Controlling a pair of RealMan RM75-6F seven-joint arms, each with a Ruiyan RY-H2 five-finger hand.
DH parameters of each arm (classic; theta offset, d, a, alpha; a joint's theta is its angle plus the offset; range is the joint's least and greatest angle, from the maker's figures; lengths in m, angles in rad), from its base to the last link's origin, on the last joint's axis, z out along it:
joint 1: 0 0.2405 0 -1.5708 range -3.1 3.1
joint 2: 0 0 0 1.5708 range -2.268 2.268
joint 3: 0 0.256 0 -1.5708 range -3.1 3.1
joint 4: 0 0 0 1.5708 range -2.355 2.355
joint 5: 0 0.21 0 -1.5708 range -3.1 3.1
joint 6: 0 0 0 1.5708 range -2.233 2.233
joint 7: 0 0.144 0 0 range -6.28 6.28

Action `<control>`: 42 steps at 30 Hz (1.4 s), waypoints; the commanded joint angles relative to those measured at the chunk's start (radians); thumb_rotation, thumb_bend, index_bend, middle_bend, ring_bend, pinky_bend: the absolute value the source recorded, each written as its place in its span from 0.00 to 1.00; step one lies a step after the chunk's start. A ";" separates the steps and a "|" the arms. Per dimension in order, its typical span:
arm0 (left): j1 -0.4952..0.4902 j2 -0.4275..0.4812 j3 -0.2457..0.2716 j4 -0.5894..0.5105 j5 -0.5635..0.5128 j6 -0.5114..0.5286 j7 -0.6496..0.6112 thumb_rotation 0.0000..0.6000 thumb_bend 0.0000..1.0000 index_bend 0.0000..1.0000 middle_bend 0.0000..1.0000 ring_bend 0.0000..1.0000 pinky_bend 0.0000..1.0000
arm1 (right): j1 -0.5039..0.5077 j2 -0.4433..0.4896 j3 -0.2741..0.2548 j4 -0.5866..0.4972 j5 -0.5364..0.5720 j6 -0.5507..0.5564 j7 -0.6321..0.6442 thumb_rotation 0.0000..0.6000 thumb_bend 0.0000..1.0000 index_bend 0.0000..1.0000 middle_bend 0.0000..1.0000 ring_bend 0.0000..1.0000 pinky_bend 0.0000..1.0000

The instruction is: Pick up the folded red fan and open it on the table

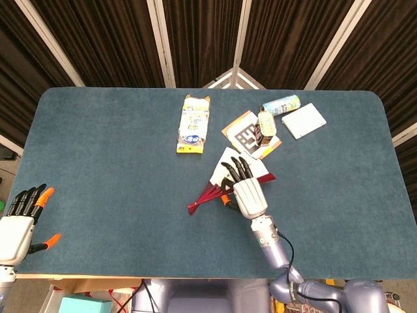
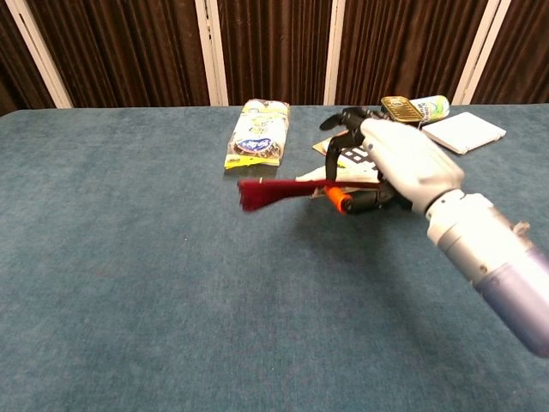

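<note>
The right hand (image 2: 403,163) hovers palm-down above the middle of the counter (image 2: 129,283), dark fingers (image 2: 343,124) curled and clamped on the red fan (image 2: 283,190), whose slatted ribs jut out level, clear of the felt. Only the head view shows the left hand (image 1: 18,218) at the near left corner, fingers apart, holding nothing. Beyond the fan lies a glossy yellow packet (image 2: 257,133).

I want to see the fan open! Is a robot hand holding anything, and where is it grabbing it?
The right hand holds the red fan, lifted off the table, gripping its wide paper end while the red sticks poke out sideways. The left hand holds nothing.
</note>
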State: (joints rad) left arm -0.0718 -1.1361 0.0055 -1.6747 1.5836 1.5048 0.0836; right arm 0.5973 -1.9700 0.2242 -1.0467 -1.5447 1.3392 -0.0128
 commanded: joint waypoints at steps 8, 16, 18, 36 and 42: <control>-0.036 0.019 -0.023 -0.072 0.032 -0.009 0.047 1.00 0.05 0.03 0.00 0.00 0.00 | 0.041 0.147 0.130 -0.222 0.104 -0.057 -0.136 1.00 0.57 0.73 0.20 0.00 0.00; -0.143 0.019 -0.143 -0.193 -0.020 -0.068 0.151 1.00 0.10 0.08 0.00 0.00 0.00 | 0.073 0.211 0.185 -0.353 0.154 -0.083 -0.221 1.00 0.57 0.74 0.20 0.00 0.00; -0.172 0.009 -0.174 -0.211 -0.036 -0.083 0.183 1.00 0.10 0.09 0.00 0.00 0.00 | 0.083 0.217 0.205 -0.382 0.178 -0.087 -0.240 1.00 0.57 0.74 0.20 0.00 0.00; -0.378 -0.189 -0.340 -0.230 -0.303 -0.181 0.391 1.00 0.30 0.26 0.04 0.00 0.00 | 0.186 0.252 0.319 -0.513 0.340 -0.098 -0.440 1.00 0.58 0.76 0.21 0.00 0.00; -0.459 -0.259 -0.393 -0.195 -0.408 -0.209 0.453 1.00 0.38 0.35 0.05 0.00 0.00 | 0.196 0.271 0.310 -0.538 0.353 -0.090 -0.456 1.00 0.58 0.76 0.21 0.00 0.00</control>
State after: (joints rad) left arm -0.5056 -1.3724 -0.3684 -1.8834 1.2037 1.3079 0.5137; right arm 0.7925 -1.7000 0.5353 -1.5835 -1.1924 1.2486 -0.4675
